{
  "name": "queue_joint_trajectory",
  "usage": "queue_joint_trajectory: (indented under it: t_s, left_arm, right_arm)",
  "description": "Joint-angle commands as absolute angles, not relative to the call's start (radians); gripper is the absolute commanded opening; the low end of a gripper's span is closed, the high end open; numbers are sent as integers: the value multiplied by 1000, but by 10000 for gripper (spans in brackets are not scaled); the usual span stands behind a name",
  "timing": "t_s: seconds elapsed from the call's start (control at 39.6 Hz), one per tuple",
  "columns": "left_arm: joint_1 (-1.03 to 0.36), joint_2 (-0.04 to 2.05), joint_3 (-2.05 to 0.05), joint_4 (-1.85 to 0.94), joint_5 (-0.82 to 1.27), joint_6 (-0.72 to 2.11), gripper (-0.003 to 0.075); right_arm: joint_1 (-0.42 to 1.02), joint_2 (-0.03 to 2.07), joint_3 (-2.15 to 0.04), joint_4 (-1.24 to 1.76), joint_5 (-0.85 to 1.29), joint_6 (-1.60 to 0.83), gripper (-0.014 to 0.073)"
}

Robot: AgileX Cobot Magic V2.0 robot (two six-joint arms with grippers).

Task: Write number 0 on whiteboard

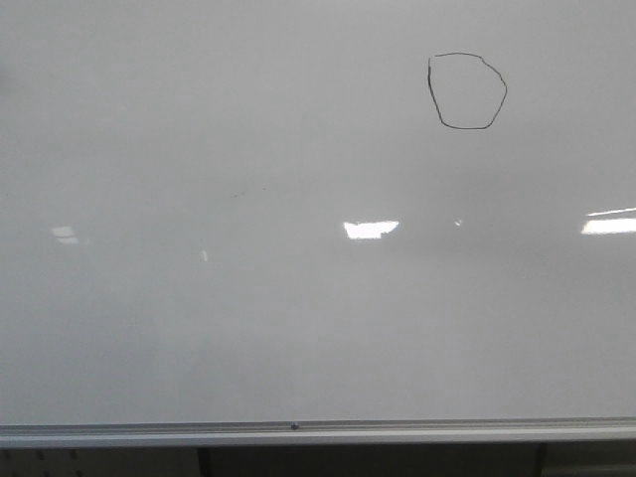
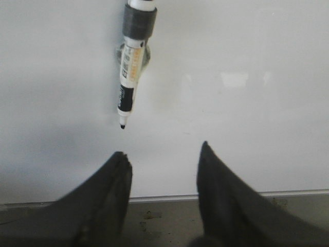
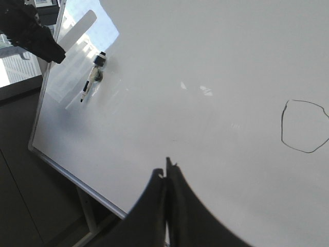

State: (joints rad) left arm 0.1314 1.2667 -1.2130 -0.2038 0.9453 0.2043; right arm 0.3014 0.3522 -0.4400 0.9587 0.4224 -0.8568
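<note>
The whiteboard [image 1: 248, 298] fills the front view, with its silver bottom rail [image 1: 298, 433] low down. The number 0 [image 1: 467, 91] is a thin black uneven loop at the board's upper right; it also shows in the right wrist view [image 3: 304, 126]. A black-tipped marker [image 2: 132, 62] hangs tip-down on the board in a grey holder, ahead of my open, empty left gripper [image 2: 164, 157]. The marker also shows small in the right wrist view [image 3: 92, 78]. My right gripper [image 3: 167, 170] is shut on nothing, away from the board. Neither gripper shows in the front view.
Bright white light reflections [image 1: 371, 230] lie on the board's middle and right edge [image 1: 608, 226]. A dark arm part [image 3: 31, 31] shows beyond the marker in the right wrist view. The board's stand leg [image 3: 87, 213] is below the rail.
</note>
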Motion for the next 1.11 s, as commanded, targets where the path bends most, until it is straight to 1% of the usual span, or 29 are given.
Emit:
queue_joint_trajectory:
  t_s: [0.0, 0.1, 0.35, 0.51, 0.61, 0.86, 1.09]
  left_arm:
    - [127, 1177, -1180, -255, 901, 206, 79]
    - [127, 1107, -1102, -266, 883, 210, -19]
    - [127, 876, -889, -301, 823, 221, -20]
    - [127, 665, -759, -379, 783, 268, -20]
    - [127, 504, -703, -383, 785, 268, -20]
    - [127, 193, -685, -392, 816, 268, -20]
    - [127, 97, -685, -392, 816, 268, -20]
  right_arm:
    - [297, 358, -465, 984, 379, -860, -68]
    - [297, 358, -465, 984, 379, -860, -68]
    - [297, 358, -465, 984, 379, -860, -68]
    - [297, 358, -465, 984, 379, -860, -68]
    - [297, 358, -465, 984, 379, -860, -68]
    - [297, 358, -465, 984, 379, -860, -68]
    - [297, 358, -465, 984, 379, -860, -68]
